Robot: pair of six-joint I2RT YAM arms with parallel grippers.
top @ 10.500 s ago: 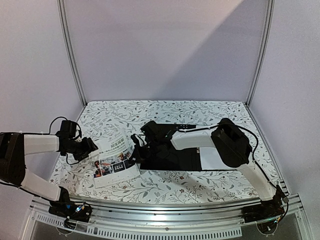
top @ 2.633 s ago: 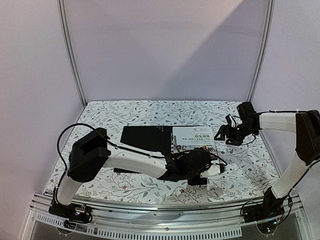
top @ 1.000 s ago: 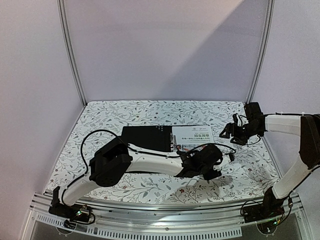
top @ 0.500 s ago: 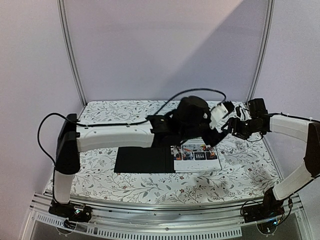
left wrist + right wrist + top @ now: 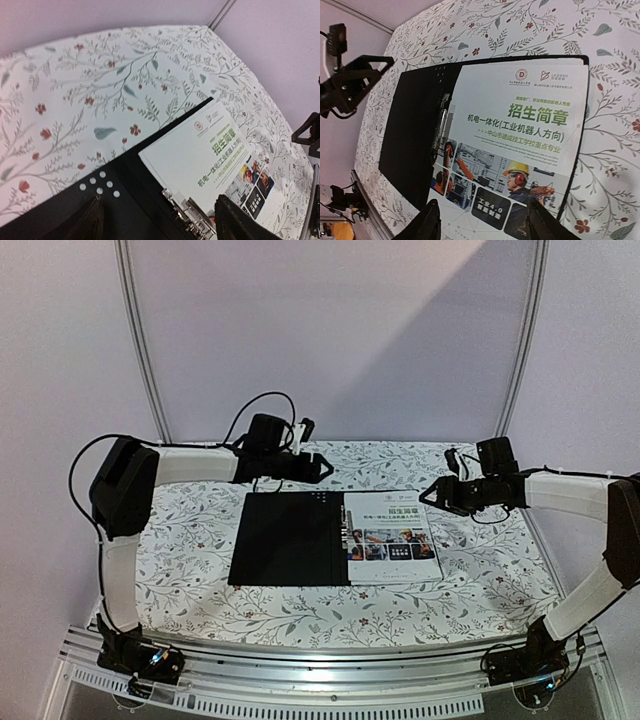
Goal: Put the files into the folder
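So here's what you've got: the folder [image 5: 285,540] lies wide open and flat in the middle of the flowery surface [image 5: 190,580], black inside facing up. The brochure sheet [image 5: 392,538] sits on the folder's right half, printed side up, with the green heading toward the far end and the photos toward the near end. Its left edge is right at the metal clip [image 5: 440,131] along the spine. You can't tell whether more sheets lie under it. The folder's left half shows just its black lining. Your left fingers [image 5: 91,226] hang just past the far edge of that left half, angled to the right, spread wide and holding nothing. Your right fingers [image 5: 431,220] hover just beside the folder's far right corner, also spread wide and empty. That wrist camera looks across the whole sheet. Both arms reach toward the far side of the surface, well apart from each other, with the open folder lying between them and a bit nearer to you.
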